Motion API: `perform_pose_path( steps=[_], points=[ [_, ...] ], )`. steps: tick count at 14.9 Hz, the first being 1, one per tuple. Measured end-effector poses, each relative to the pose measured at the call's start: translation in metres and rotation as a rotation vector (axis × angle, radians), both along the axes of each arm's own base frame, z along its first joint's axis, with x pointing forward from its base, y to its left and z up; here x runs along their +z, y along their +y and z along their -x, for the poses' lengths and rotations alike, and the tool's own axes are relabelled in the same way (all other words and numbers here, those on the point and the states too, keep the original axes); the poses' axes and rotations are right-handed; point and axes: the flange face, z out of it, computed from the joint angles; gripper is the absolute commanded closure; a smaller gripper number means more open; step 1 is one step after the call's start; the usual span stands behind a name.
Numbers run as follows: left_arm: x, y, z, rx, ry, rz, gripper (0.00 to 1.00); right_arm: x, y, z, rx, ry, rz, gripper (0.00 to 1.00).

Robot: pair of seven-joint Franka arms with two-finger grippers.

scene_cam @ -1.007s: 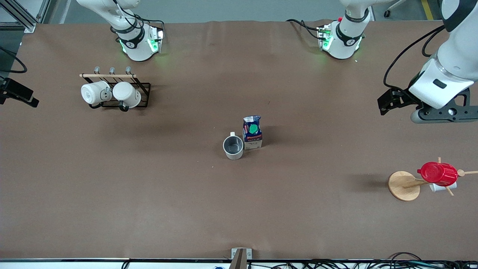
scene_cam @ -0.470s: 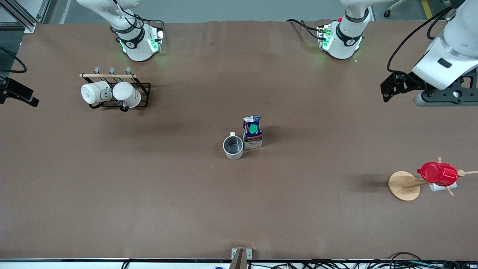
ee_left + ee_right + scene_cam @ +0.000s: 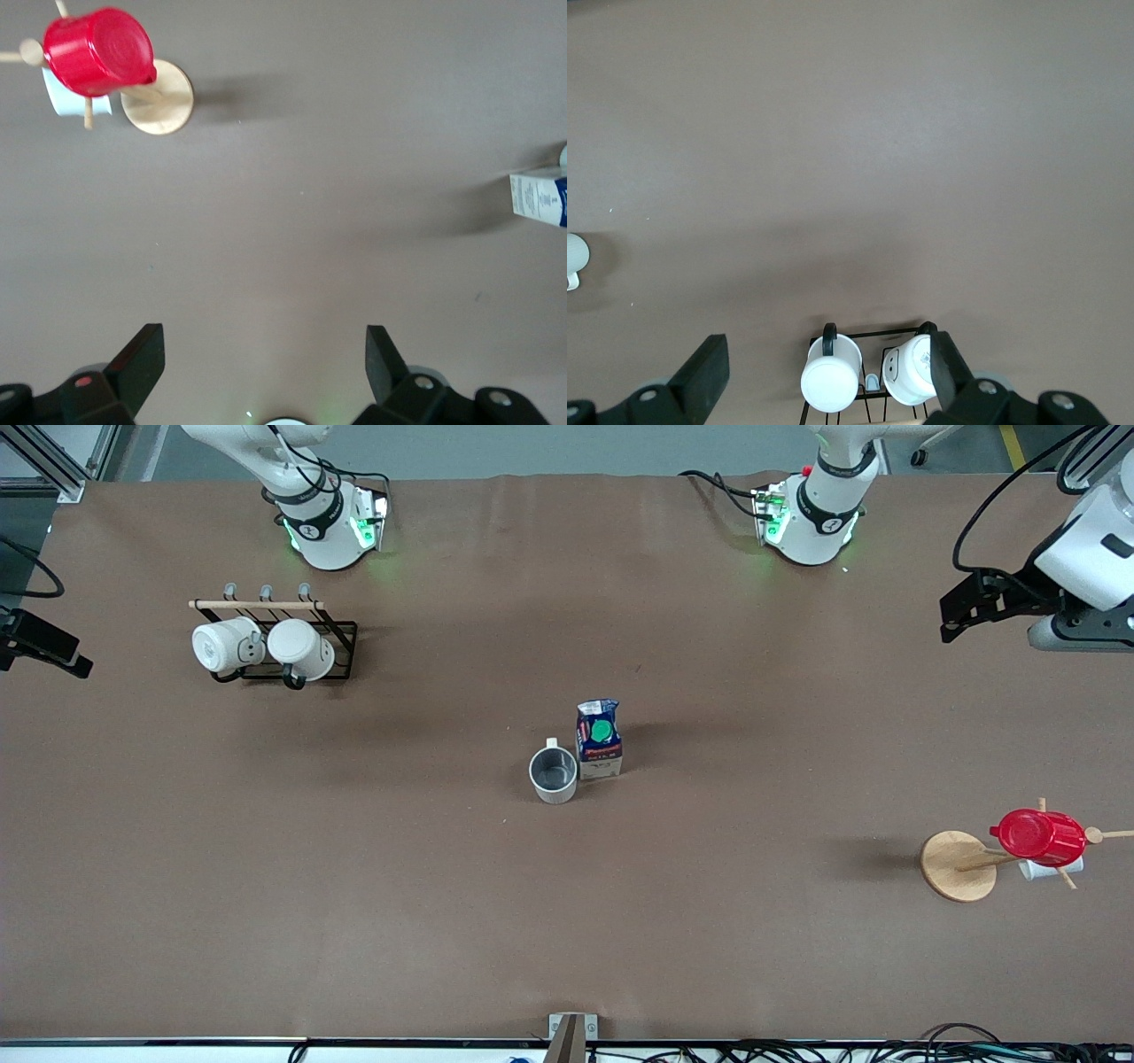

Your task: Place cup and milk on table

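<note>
The brown counter [image 3: 354,886] carries the milk [image 3: 599,740] upright at its middle, well away from every edge, with the cup [image 3: 554,774] close against its left side in the front view. The left claw [image 3: 264,376] hangs open and empty over the counter's edge at the left arm's end. The right claw [image 3: 829,376] hangs open and empty above the black rack [image 3: 868,385] of two white mugs [image 3: 830,380].

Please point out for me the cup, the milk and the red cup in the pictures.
cup [image 3: 554,770]: front view, on its grey inside.
milk [image 3: 602,732]: front view, on its round green cap.
red cup [image 3: 1038,836]: front view, on its red base, where it hangs on the wooden mug tree.
</note>
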Motion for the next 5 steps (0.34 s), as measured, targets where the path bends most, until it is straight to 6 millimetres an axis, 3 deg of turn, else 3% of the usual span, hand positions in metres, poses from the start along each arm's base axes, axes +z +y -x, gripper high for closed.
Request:
perform_pose_path(
  steps=[5],
  points=[
    [0.007,0.007,0.02,0.012,-0.005,0.021,0.0,0.0,-0.001,0.0,-0.001,0.0,0.0,0.0]
  ],
)
